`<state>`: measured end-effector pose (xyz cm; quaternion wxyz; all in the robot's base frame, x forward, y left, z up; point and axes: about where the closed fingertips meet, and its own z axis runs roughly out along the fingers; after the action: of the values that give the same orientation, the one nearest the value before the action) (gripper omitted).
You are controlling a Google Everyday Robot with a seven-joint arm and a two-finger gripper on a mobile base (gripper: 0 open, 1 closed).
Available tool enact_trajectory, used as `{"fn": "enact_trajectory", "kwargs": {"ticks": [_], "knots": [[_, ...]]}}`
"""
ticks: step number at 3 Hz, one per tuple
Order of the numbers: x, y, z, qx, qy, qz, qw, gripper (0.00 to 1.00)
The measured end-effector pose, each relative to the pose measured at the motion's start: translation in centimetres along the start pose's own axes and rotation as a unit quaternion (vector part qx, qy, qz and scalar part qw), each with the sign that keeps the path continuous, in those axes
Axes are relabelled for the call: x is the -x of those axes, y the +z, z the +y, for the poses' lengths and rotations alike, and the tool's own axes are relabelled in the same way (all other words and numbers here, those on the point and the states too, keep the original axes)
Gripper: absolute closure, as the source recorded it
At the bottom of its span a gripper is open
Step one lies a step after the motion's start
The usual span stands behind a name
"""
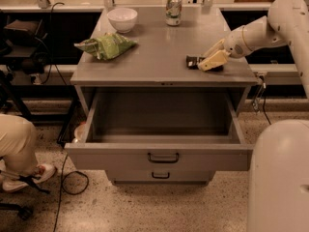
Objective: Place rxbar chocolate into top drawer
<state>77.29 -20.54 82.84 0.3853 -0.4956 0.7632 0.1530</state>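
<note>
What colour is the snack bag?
The crinkled snack bag is green, camera view; end effector at the flat black bar.
</note>
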Motion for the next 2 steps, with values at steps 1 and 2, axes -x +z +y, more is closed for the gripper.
{"fn": "enact_trajectory", "kwargs": {"ticks": [1, 2], "knots": [[0.00, 0.00, 0.00, 0.000, 0.000, 0.000, 1.0000, 1.00], [0.01, 0.00, 0.01, 0.000, 0.000, 0.000, 1.0000, 1.00]]}}
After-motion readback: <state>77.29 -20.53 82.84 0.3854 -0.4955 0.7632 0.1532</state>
